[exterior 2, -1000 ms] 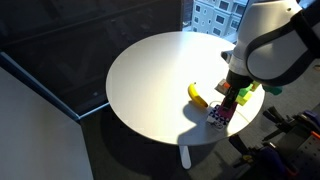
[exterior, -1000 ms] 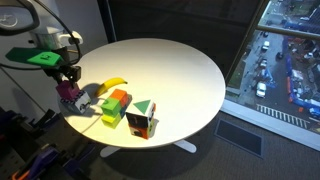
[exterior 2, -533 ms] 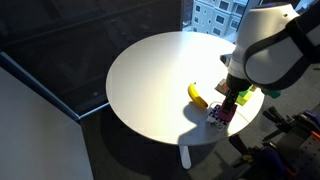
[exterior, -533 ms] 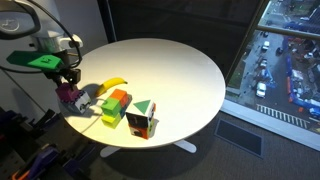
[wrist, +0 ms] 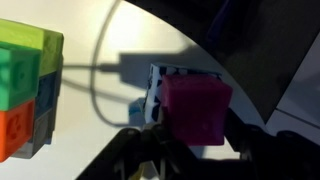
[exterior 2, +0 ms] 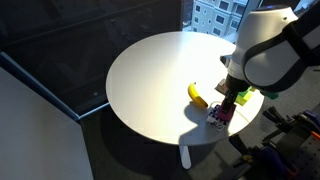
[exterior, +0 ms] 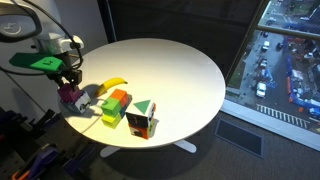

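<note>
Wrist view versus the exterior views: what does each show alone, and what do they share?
Only the wrist view clearly shows the thin dark shadow of a cable on the tabletop. Only the exterior views show the yellow banana and the box with a green triangle. Both show the pincer shut on the magenta cube, the green-and-orange block stack and the round white table.

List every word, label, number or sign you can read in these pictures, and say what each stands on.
No words or numbers can be read anywhere.
On the cube: a green triangle on its top face, no lettering.
On the white block beneath the magenta one: a black-and-white speckled pattern on one side, too blurred to read.
On the banana: no marks to be seen.
On the stacked orange and green blocks: raised shapes on the faces.
</note>
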`<state>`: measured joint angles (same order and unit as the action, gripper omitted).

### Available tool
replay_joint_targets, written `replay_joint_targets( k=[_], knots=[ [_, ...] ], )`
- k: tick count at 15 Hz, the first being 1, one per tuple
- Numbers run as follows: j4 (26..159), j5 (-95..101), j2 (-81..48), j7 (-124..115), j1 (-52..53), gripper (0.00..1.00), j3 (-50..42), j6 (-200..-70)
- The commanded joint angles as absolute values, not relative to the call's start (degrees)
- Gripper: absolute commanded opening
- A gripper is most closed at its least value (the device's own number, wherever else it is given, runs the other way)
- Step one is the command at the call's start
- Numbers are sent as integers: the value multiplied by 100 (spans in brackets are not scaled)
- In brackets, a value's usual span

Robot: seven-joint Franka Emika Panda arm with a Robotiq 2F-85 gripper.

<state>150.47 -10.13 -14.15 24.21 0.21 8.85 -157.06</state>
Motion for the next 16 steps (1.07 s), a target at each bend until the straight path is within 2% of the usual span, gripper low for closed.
replay_joint_targets(
  k=[1, 3, 5, 6, 16],
  knots=[
    [15019, -951, -1484, 2420, -105, 80, 973, -15827],
    [15013, -936, -1517, 2415, -122, 82, 975, -15836],
    [15011, -925, -1531, 2413, -128, 96, 977, -15830],
    [15014, -918, -1531, 2408, -125, 100, 978, -15824],
    [15098, -1059, -1079, 2531, -267, 100, 1064, -15439]
  ],
)
